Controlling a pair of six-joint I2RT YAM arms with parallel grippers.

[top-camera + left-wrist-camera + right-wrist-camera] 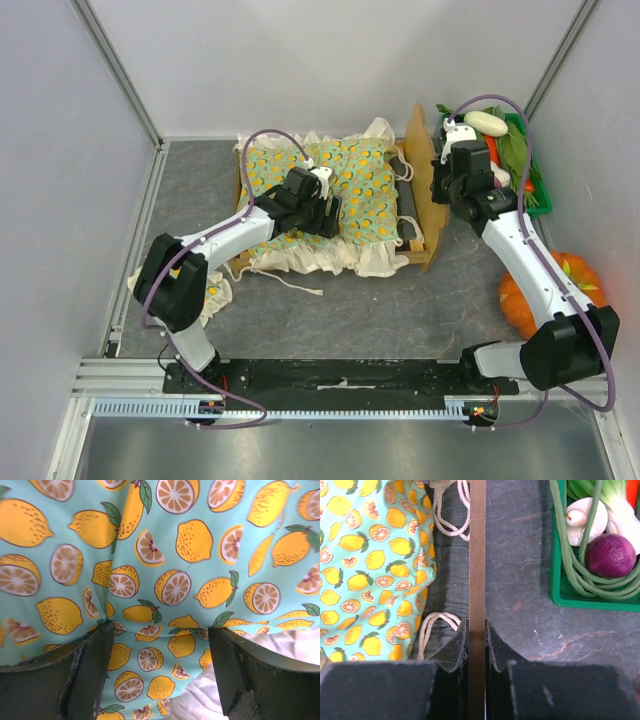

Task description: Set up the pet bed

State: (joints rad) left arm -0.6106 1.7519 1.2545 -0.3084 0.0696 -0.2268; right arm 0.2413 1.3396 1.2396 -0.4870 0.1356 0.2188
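Observation:
The pet bed [418, 190] lies at the table's middle, its arched wooden headboard standing on the right. A green lemon-print cushion [350, 185] covers its base. My right gripper [447, 185] is shut on the headboard's top edge [477, 555], one finger on each side, and the right gripper [477, 630] sits right over that edge. Dark grey fabric [450, 580] and a rope loop [432, 625] show left of the board. My left gripper [325, 212] hovers over the cushion [190, 545]. That left gripper [160, 645] is open, its fingers wide apart against the fabric.
A green crate [560, 592] of vegetables, with a red onion [611, 555] in it, stands just right of the headboard. An orange pumpkin [540, 285] sits at the right. A small matching pillow [215, 295] lies near the left arm. The cushion's white frill [200, 700] shows between the left fingers.

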